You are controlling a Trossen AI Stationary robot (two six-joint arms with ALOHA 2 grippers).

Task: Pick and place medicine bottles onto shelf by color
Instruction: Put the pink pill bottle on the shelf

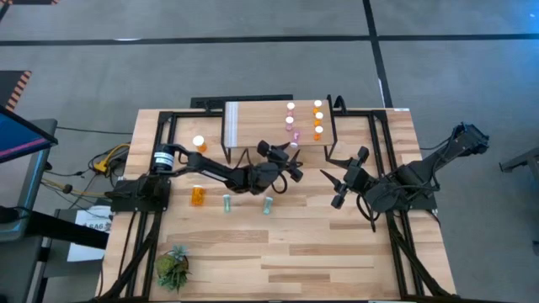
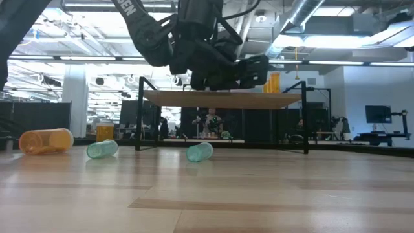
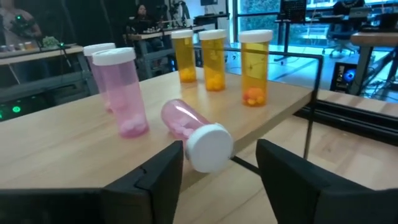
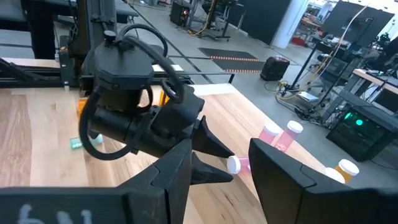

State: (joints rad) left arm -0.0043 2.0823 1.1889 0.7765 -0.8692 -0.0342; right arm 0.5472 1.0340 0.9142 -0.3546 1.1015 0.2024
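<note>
Left pincer (image 3: 214, 171) parted around tipped pink bottle's (image 3: 189, 130) cap at shelf (image 3: 74, 146) edge, right pincer (image 1: 339, 179) open beside shelf, empty

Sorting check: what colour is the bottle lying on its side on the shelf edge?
Pink, with a white cap; clearest in the left wrist view.

I am looking straight down on the whole table (image 1: 278, 244) from overhead, with the shelf (image 1: 278, 126) near its far edge. My low camera is sitting at table height, well back from the shelf, facing level under its board into the room behind. My left wrist camera is hovering close at the shelf's edge, looking across its top. My right wrist camera is looking from farther off toward the same shelf. All four views are sharing the shelf.
</note>
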